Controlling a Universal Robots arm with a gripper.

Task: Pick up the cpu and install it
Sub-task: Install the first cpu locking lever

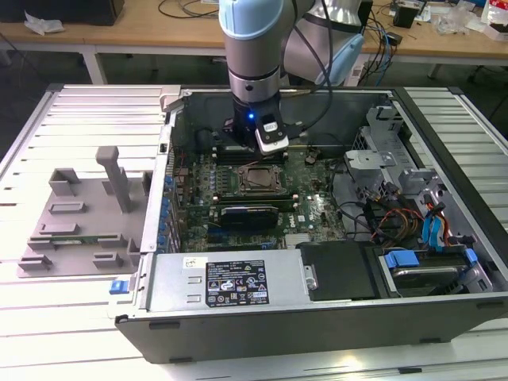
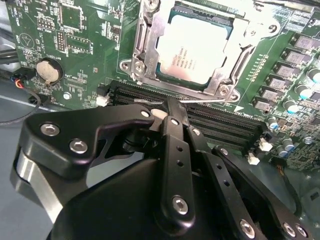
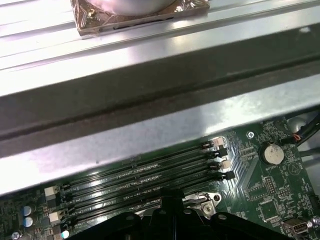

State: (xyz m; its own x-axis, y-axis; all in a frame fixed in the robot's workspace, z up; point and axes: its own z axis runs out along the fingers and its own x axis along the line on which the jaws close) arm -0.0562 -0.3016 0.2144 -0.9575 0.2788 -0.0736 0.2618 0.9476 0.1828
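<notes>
CPU (image 2: 192, 47) seated in its socket (image 2: 225, 75), at twelve o'clock from my gripper (image 2: 167, 112).
Light, stiff, fragile: edges only. My fingers are shut.

Even, bright room light falls from above; the white tabletop (image 1: 71, 119) beside the case looks washed pale, while the case (image 1: 238, 317) interior sits darker in its own walls' shadow. A small blue light glows on my wrist. In the second wrist view the cpu (image 2: 192, 47) catches a soft sheen, and my black body close to the lens goes soft. In the first wrist view the case wall glares white and blurs.
</notes>
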